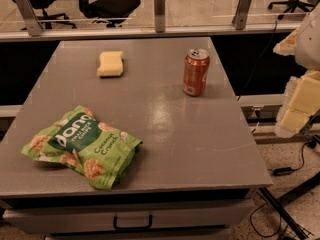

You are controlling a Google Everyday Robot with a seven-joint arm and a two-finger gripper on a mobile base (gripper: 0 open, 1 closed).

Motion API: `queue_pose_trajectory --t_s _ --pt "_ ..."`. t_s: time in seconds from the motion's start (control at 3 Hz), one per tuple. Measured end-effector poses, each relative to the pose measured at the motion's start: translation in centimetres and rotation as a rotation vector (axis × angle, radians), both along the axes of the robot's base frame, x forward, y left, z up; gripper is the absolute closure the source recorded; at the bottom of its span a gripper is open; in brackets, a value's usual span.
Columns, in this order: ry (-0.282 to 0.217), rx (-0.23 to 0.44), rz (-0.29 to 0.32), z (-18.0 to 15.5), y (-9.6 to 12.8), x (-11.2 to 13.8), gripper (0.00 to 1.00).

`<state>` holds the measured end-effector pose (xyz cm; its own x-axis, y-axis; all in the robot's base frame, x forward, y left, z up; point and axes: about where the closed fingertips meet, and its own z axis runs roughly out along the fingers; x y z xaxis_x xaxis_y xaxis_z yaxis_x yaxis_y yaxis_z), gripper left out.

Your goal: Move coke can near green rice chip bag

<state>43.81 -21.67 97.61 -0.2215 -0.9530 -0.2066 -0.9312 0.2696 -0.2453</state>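
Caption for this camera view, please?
Upright coke can and green rice chip bag sit apart on the table; end effector hangs beyond its right edge.

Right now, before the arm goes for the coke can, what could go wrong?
The coke can stands upright near the far right edge of the table. The gripper, off to the right of the table, might knock it over or off. The green rice chip bag lies crinkled at front left, and a can set down on its edge could tip.

Green rice chip bag (82, 146), lying on the table (200, 144): white lettering reads "dang", with "Coconut Crunch" beside it. Coke can (196, 72): label patch illegible. My pincer (299, 104) hangs right of the table.
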Motion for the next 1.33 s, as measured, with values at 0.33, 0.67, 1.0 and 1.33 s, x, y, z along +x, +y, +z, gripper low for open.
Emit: queue_pose_trajectory --t_s 0.33,0.67,1.0,1.33 --pt "0.000 0.000 0.000 0.0 0.0 0.0 0.00" --pt "0.011 0.020 -0.032 -0.6 0.2 1.9 0.00" --pt "0.025 0.082 -0.086 -2.6 1.5 6.9 0.00" --pt "0.021 0.132 -0.118 -4.2 2.9 10.8 0.00"
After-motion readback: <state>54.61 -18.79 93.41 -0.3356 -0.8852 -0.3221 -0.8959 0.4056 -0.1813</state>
